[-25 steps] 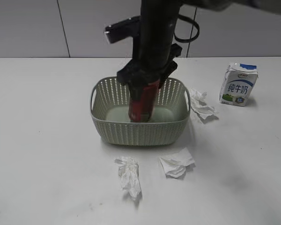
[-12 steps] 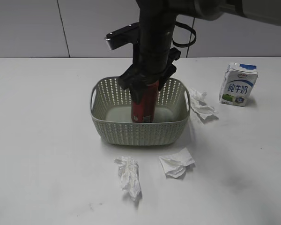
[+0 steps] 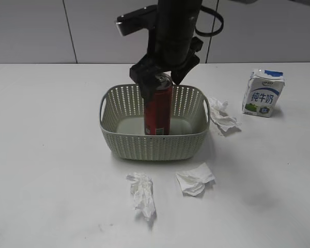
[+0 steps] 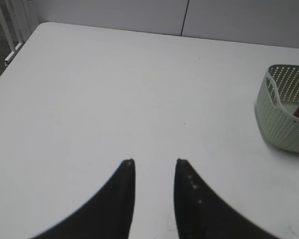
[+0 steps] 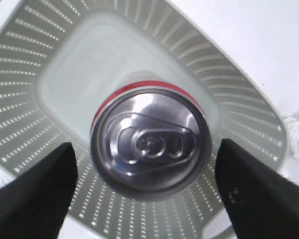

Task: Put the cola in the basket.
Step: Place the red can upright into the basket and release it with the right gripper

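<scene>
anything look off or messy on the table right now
Three crumpled tissues lie loose on the table: two in front of the basket, at and, one at its right. The cola stands upright inside, unspilled; the milk carton is upright too.

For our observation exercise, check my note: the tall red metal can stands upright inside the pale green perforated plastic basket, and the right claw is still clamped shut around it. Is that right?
Not quite. The tall red metal can does stand upright inside the pale green perforated plastic basket, but the right claw is open: the right wrist view shows both fingers clear of the can's sides.
</scene>
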Tool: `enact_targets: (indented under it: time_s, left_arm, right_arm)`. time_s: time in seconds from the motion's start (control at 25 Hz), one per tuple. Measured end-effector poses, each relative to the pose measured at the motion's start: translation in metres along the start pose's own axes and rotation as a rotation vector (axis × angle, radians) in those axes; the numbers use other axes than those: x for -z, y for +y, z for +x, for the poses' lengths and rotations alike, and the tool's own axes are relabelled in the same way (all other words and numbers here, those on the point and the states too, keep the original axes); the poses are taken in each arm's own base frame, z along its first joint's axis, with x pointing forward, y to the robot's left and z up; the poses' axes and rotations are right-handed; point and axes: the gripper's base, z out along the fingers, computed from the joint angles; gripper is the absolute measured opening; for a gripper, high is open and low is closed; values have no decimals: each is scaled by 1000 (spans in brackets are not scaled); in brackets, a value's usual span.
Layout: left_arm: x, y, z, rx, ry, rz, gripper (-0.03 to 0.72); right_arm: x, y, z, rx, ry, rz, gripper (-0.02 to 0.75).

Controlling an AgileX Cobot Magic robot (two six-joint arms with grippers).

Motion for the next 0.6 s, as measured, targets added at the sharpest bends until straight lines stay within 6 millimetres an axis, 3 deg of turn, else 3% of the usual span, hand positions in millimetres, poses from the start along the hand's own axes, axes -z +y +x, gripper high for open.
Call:
enact_targets:
  time_s: [0.24,0.48,0.6]
  left_arm:
    - [0,0,0,0,0,0,217]
    - [0,0,0,0,0,0,217]
    - [0,0,0,0,0,0,217]
  right_arm:
    - [52,-22,3,-78,-104,-31,660]
    - [97,-87,18,-260,-198,-9,656]
    - [109,-130,39,-373,-202,27,657]
